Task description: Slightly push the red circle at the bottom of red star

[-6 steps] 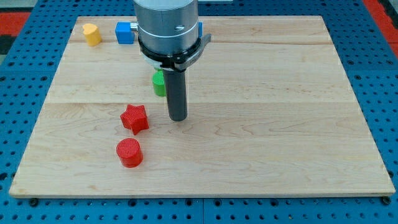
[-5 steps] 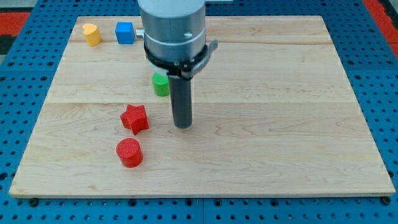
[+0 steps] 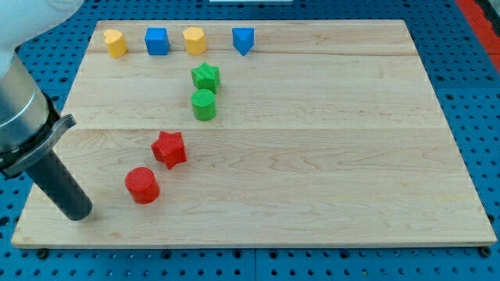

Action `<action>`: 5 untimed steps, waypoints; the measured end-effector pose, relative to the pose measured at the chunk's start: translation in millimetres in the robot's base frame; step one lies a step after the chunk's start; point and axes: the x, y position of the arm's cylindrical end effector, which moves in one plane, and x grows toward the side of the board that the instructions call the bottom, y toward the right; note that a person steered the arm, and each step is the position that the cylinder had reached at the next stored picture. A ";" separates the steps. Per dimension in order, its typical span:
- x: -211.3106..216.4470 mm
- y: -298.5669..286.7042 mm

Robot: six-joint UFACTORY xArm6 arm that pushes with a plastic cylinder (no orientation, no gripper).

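Observation:
The red circle (image 3: 142,185) lies on the wooden board, below and to the left of the red star (image 3: 169,148), with a small gap between them. My tip (image 3: 79,213) rests near the board's bottom left corner, to the left of the red circle and apart from it.
A green star (image 3: 205,76) and a green circle (image 3: 204,104) sit above the red star. Along the top edge lie a yellow block (image 3: 116,43), a blue cube (image 3: 157,40), another yellow block (image 3: 194,39) and a blue block (image 3: 244,39). The board's edge (image 3: 234,244) runs along the bottom.
The rod moved from right of the red star to the bottom left corner. The red circle shifted left and slightly up. The blocks behind the arm came into sight.

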 end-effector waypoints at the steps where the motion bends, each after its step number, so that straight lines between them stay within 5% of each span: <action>1: -0.1 2.4; 3: -42.9 74.0; 5: -65.4 85.9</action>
